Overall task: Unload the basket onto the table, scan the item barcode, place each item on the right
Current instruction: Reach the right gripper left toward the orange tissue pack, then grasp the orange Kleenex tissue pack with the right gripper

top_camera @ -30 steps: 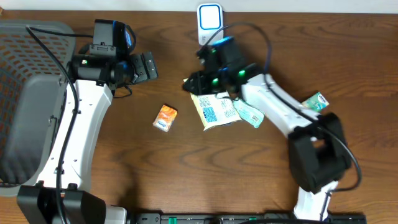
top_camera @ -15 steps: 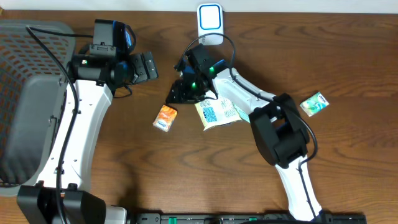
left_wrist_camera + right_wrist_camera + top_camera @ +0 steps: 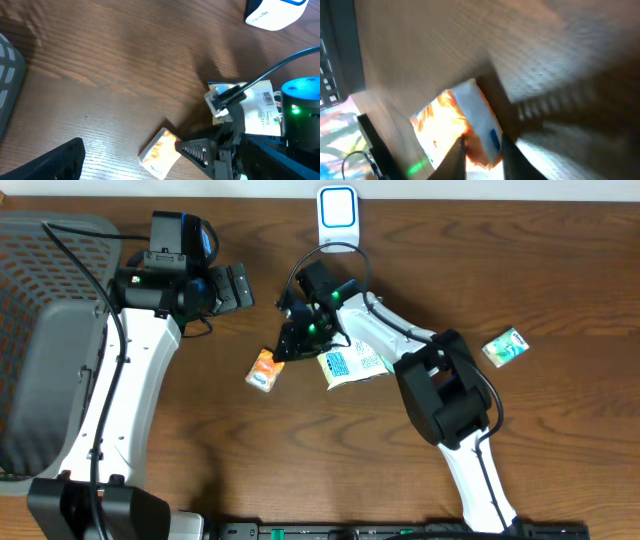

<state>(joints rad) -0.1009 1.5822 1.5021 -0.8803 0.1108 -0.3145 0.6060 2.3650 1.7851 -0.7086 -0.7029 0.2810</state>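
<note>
Bracketing one end of the orange packet (image 3: pixel 455 122), the narrowed jaws of the right gripper (image 3: pixel 481 152) are seen; a firm clamp cannot be told. The packet is laid on the table (image 3: pixel 200 440), well apart from the white scanner (image 3: pixel 337 210). The left gripper (image 3: pixel 238 285) is spread wide open.

A grey mesh basket (image 3: pixel 30 270) sits at the wooden table's (image 3: pixel 330 460) left; a green packet (image 3: pixel 505 346) lies right.
</note>
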